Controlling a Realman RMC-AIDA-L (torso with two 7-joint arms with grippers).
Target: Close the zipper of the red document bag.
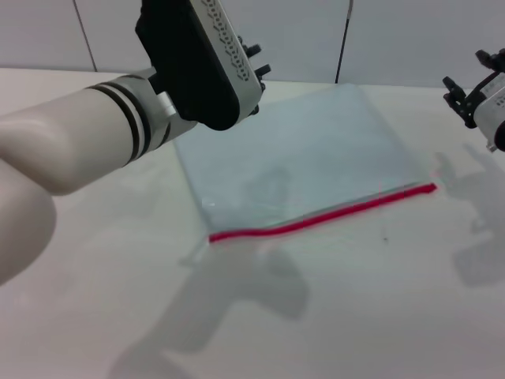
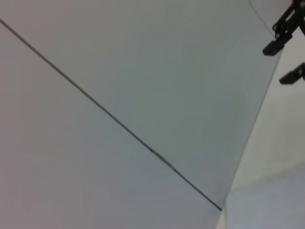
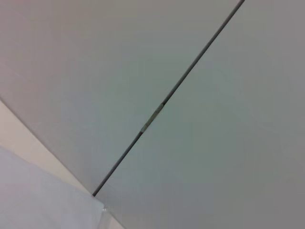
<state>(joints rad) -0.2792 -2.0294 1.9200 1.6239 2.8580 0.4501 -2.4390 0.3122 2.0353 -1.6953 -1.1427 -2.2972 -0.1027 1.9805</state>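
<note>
The left gripper point(image 1: 256, 63) is hanging high over the far left corner of the bag point(image 1: 300, 158), not touching it. Its fingers are mostly hiding behind the arm, but they are only slightly open. The right gripper point(image 1: 461, 91) is waiting up at the right side, off the bag, and its dark fingers point(image 2: 279, 40) are looking spread apart with nothing between them.

The bag is lying flat on the white table point(image 1: 379, 316), so the arms can come down on it from above. The zipper point(image 1: 323, 217) is running along the near edge, facing the robot, and no gripper is near it. I think closing is not starting yet.
</note>
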